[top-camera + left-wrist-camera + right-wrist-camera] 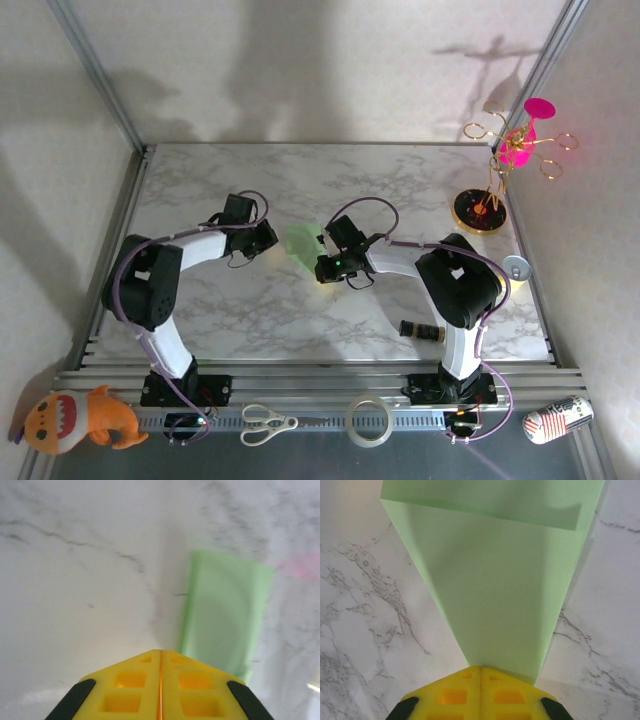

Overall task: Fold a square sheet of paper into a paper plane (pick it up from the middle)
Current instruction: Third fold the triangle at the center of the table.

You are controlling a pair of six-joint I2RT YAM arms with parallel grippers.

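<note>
Paper (495,590) | pinched in right claw (480,668) | left claw (160,651) nearby

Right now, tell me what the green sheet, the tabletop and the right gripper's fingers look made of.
Green sheet: thin paper, matte. It holds a sharp fold, and the doubled layer looks darker.
Tabletop: smooth marble-look surface with grey veins. Whether it is stone or printed laminate, I cannot tell.
Right gripper fingers: probably yellow moulded plastic, with square recesses.
</note>
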